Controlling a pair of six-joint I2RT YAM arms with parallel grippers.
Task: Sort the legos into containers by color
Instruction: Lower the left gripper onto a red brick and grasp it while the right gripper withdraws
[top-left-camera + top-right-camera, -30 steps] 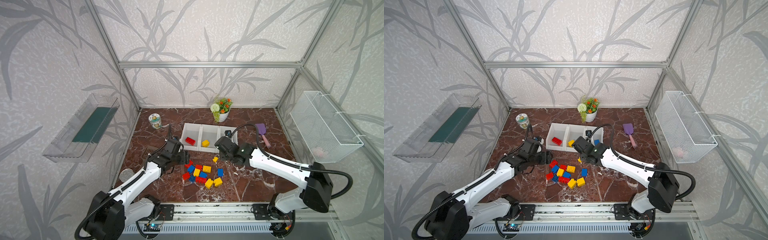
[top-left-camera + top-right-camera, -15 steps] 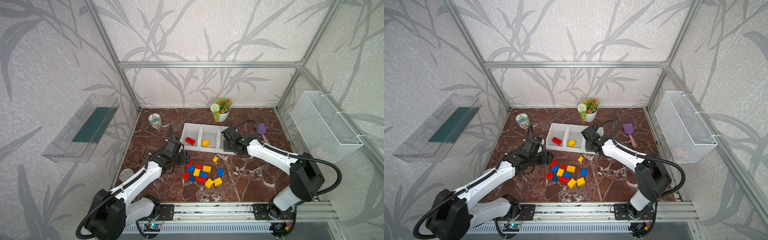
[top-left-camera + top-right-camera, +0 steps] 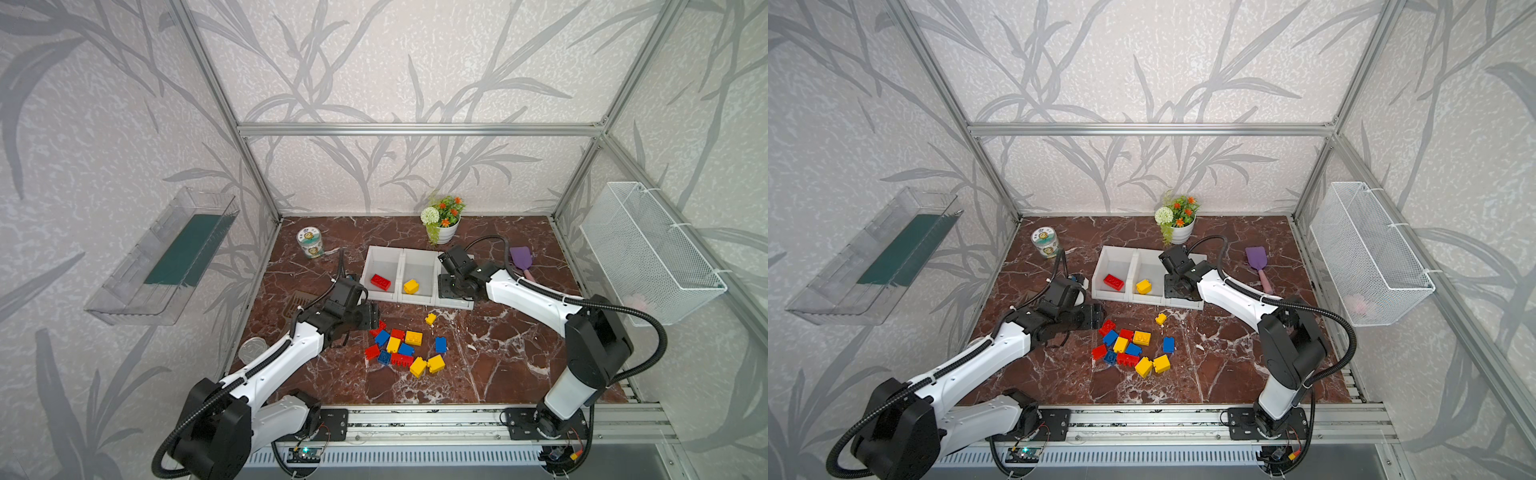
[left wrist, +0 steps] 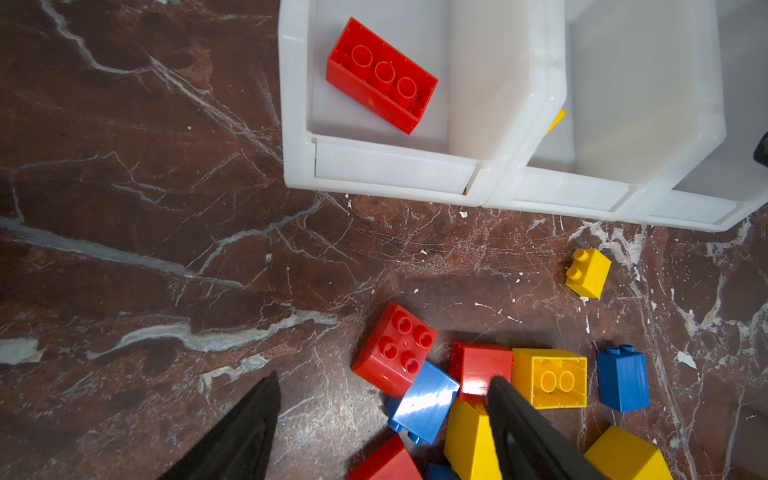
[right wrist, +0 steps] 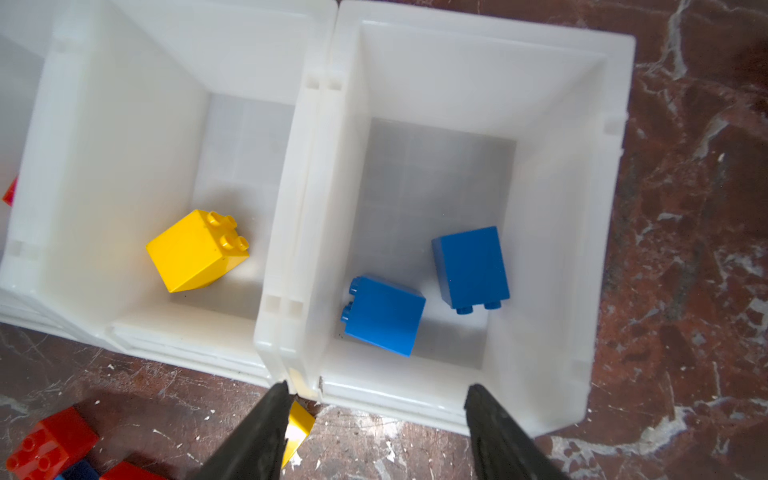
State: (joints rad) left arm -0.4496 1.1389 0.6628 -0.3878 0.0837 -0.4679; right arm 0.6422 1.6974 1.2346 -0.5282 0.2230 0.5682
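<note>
Three joined white containers stand mid-table. The left one holds a red lego, the middle one a yellow lego, and the right one two blue legos. My right gripper hangs open above the right container's front, holding nothing. A mixed pile of red, yellow and blue legos lies in front, with one small yellow lego apart from it. My left gripper is open low at the pile's left edge, near a red four-stud lego.
A flower pot stands behind the bins, a tin can at the back left and a purple spatula to the right. A wire basket hangs on the right wall, a clear tray on the left wall.
My right gripper has swung back from the floor in front of the bins to above the right bin, and its jaws have opened. The left arm has not moved.
</note>
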